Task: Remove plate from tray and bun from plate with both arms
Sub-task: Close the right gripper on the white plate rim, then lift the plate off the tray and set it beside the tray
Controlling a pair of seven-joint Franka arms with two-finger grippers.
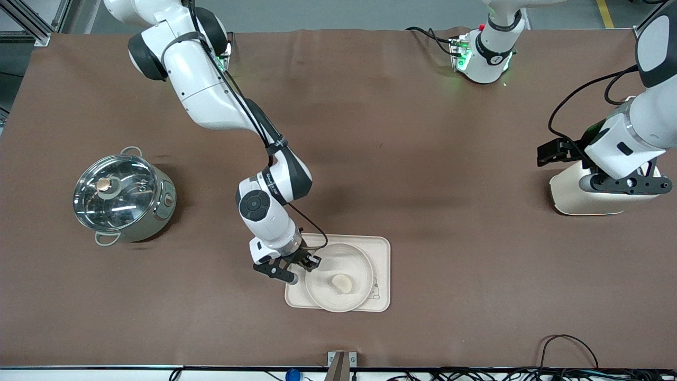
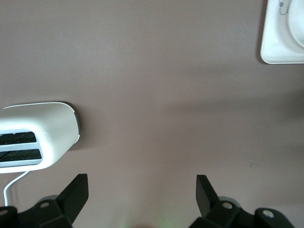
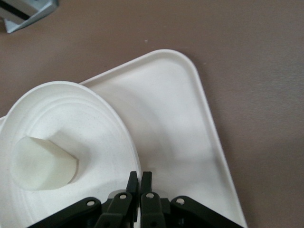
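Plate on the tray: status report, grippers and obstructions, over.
Right gripper shut on plate rim. Plate on tray, bun on plate. Left gripper open, waiting over bare table beside toaster. Nothing blocking.

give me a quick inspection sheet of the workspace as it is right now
surface: brown table, no spills seen
job's things: plate lies on the tray; bun lies on the plate
clutter: lidded steel pot toward the right arm's end; white toaster toward the left arm's end
grippers: right pincer shut on the plate's rim, fingers pressed together; left pincer open, waiting over bare table beside the toaster
cables: black cable looped on the left arm; more cables at the table edge nearest the front camera
surroundings: grey floor past the bases
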